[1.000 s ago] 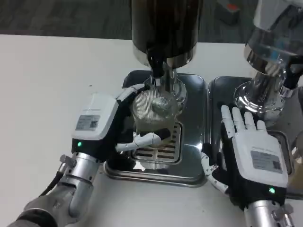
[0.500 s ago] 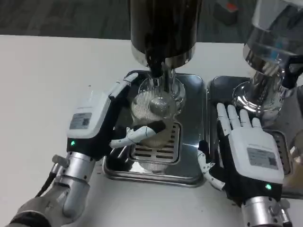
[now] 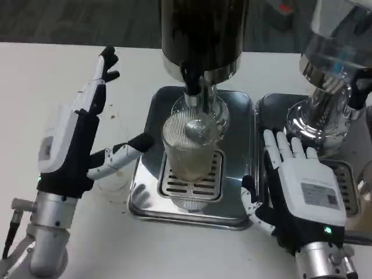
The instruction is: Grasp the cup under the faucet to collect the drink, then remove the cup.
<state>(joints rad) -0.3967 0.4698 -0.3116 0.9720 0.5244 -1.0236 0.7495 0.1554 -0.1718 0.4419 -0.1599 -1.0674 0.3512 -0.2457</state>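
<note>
A clear ribbed cup (image 3: pixel 186 150) stands upright on the grate of the steel drip tray (image 3: pixel 235 200), directly under the faucet (image 3: pixel 195 87) of the dark dispenser (image 3: pixel 203 35). My left hand (image 3: pixel 75 139) is to the left of the tray, over the white table, fingers spread wide and holding nothing; its thumb points toward the cup with a gap between them. My right hand (image 3: pixel 305 192) lies flat and open to the right of the tray, fingers extended away from me, apart from the cup.
A second dispenser with a shiny steel base (image 3: pixel 328 87) stands at the back right on its own tray (image 3: pixel 267 104), just beyond my right hand's fingertips. White table (image 3: pixel 46 75) stretches to the left.
My left hand has let go of the cup, opened and swung out to the left off the tray. The cup stays under the faucet. The right hand barely moved.
</note>
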